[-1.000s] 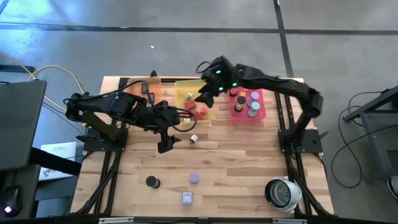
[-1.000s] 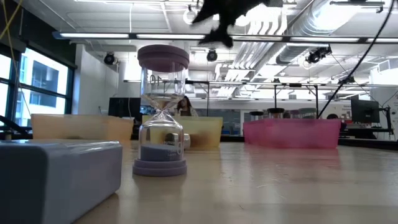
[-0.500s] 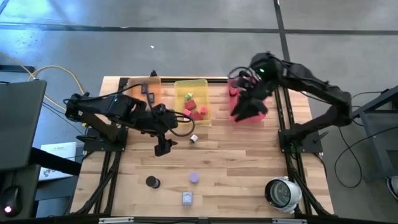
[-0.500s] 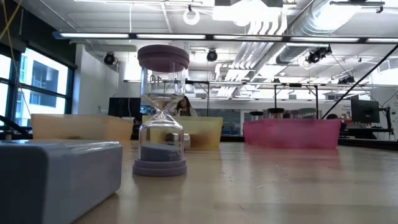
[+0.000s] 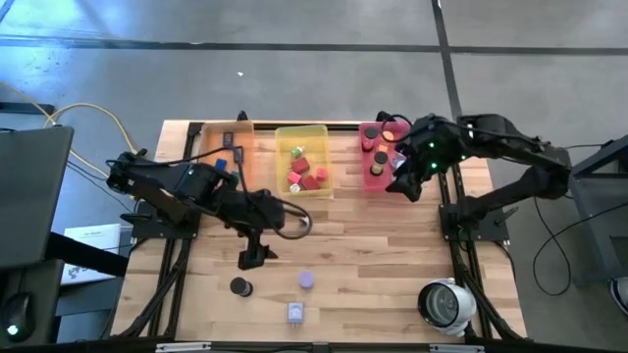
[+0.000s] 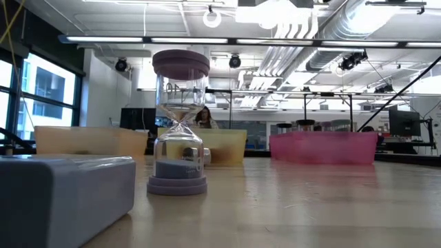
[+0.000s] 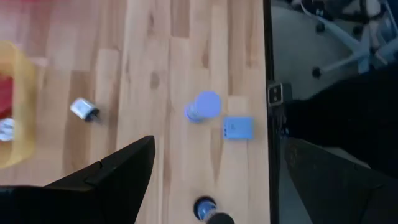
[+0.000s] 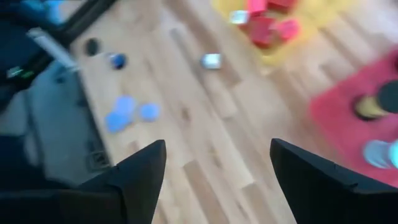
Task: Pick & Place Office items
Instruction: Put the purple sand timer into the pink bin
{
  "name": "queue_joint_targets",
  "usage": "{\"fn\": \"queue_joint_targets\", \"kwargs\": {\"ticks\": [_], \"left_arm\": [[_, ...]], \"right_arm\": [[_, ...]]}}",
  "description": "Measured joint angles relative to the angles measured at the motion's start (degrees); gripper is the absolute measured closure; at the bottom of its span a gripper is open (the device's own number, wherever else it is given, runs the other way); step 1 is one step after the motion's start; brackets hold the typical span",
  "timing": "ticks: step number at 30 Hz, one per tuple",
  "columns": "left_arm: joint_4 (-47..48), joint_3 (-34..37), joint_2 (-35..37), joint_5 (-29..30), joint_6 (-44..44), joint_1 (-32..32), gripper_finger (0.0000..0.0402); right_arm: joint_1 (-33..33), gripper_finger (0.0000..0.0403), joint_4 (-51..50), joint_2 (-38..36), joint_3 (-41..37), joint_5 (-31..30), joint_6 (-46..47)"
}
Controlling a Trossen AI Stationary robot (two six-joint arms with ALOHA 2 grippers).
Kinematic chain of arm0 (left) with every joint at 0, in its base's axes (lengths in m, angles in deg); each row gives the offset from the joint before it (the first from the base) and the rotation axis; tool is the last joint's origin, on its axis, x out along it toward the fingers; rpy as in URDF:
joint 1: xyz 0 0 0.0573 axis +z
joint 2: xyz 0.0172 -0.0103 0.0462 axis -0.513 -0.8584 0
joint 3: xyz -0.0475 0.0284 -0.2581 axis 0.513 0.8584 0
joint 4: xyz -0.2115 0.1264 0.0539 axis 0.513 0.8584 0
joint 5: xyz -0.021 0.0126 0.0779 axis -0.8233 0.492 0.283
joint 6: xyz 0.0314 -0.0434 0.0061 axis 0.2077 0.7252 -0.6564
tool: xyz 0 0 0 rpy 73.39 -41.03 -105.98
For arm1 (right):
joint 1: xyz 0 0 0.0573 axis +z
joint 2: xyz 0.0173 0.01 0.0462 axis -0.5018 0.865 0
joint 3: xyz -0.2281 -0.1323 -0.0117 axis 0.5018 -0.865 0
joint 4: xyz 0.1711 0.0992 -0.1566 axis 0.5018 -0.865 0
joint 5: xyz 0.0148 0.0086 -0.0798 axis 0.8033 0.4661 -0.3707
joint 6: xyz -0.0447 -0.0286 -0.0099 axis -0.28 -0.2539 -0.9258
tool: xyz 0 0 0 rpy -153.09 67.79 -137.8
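four small items (image 5: 306, 280) lie loose on the table (image 5: 392, 265) (three trays (image 5: 304, 132) behind).

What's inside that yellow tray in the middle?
The yellow tray holds a few red pieces plus a small yellowish-green one. The right gripper hangs by the pink tray, covering part of it, not the yellow one.
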State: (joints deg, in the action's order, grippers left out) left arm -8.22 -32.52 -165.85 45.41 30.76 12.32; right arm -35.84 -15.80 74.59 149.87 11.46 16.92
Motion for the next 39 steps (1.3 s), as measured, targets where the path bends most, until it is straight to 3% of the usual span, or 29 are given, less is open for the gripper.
{"fn": "queue_joint_targets", "kwargs": {"ticks": [9, 20, 27, 39], "left_arm": [[-0.2, 0.0, -2.5, -1.0, 1.3, -0.3, 0.0057], [2.4, 0.0, -6.0, 0.2, -12.0, -3.3, 0.0057], [-2.5, 0.0, -7.7, -0.3, -8.7, -3.3, 0.0057], [-4.2, 0.0, -9.1, 0.3, -6.4, -4.6, 0.0057]], "right_arm": [[5.6, 0.0125, -1.5, 0.6, -1.1, -7.5, 4.0], [11.7, 0.0125, -1.4, 0.6, -5.9, -8.6, 10.9], [15.2, 0.0125, -1.1, 0.6, -9.0, -11.1, 15.8], [16.7, 0.0125, -1.1, 0.6, -9.2, -12.0, 14.0]]}}
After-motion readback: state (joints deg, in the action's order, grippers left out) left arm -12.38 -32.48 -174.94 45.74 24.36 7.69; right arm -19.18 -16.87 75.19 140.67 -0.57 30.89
